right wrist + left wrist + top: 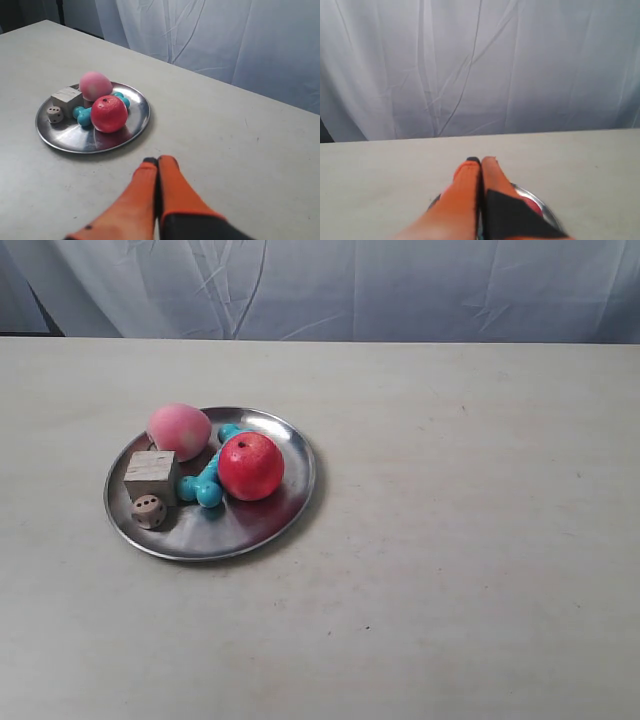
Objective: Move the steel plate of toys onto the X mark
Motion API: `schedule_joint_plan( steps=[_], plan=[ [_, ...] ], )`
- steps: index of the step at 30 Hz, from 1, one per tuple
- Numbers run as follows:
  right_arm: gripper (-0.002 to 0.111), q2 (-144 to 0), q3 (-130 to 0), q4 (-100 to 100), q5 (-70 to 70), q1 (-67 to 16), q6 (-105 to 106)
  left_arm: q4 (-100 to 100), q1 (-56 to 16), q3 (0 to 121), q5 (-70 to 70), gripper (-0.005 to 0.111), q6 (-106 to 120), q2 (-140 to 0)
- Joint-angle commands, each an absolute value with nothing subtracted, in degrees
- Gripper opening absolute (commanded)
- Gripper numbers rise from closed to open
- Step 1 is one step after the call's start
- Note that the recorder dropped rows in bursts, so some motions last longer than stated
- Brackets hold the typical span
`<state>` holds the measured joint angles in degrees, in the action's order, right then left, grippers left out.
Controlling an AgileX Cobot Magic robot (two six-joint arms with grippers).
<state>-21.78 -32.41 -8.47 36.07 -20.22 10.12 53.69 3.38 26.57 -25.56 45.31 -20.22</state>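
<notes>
The steel plate (240,527) lies on the table left of centre. It carries a red apple (250,466), a pink peach (179,430), a teal bone (204,486), a wooden cube (150,475) and a small die (149,511). Neither arm shows in the exterior view. My right gripper (159,160) is shut and empty, held high, well away from the plate (70,138) and the apple (108,113). My left gripper (481,161) is shut and empty too, with the plate's rim (548,210) showing beneath its fingers. I cannot make out the X mark in any view.
The pale table (480,490) stretches wide to the exterior view's right of the plate. A wrinkled white curtain (350,285) hangs behind the table's far edge.
</notes>
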Motion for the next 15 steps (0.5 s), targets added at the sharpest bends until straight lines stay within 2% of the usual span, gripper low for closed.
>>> schedule_joint_plan(
  steps=[1, 9, 15],
  plan=[
    [0.0, -21.5, -32.1, -8.0, 36.4, -20.5, 10.5, 55.4, 1.8, 26.3, -21.9, 0.0, 45.0, -19.8],
    [0.0, -21.5, -32.1, -8.3, 36.3, -20.1, 10.5, 56.8, -1.0, 26.3, -22.2, 0.0, 45.0, -19.8],
    [0.0, -20.0, -32.1, -11.1, 36.3, -14.4, 10.5, 56.7, -1.0, 26.3, -22.2, 0.0, 45.1, -19.8]
  ],
)
